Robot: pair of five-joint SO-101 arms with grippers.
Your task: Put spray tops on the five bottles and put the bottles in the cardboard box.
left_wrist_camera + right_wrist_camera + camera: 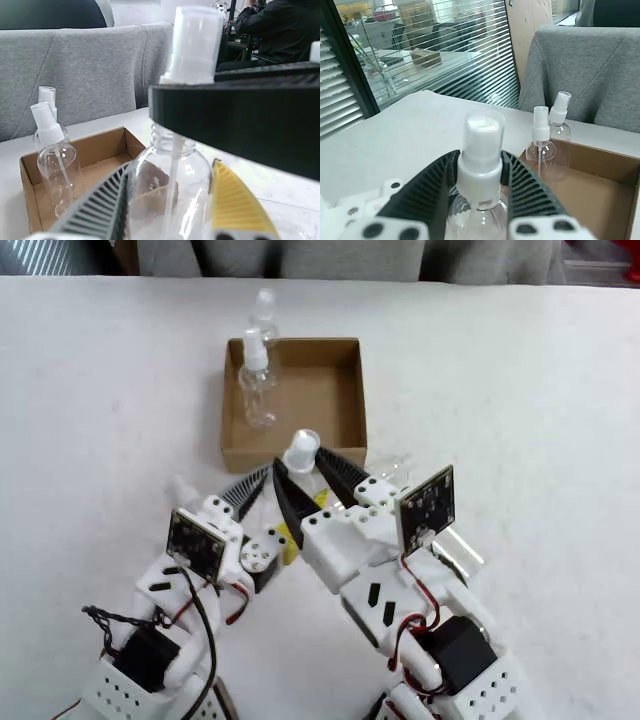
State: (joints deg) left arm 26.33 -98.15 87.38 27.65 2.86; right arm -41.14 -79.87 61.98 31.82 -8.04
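A clear bottle stands upright just in front of the cardboard box, with my left gripper shut on its body between a grey finger and a yellow finger. A white spray top sits on the bottle's neck. My right gripper is shut on this spray top, its black fingers hugging the collar. One capped bottle stands inside the box at its left side. Another capped bottle stands inside the box at its back left corner.
Clear items lie on the table right of the box front and beside the right arm. Both arms crowd the space in front of the box. The white table stretches to either side. A grey chair back stands beyond the far edge.
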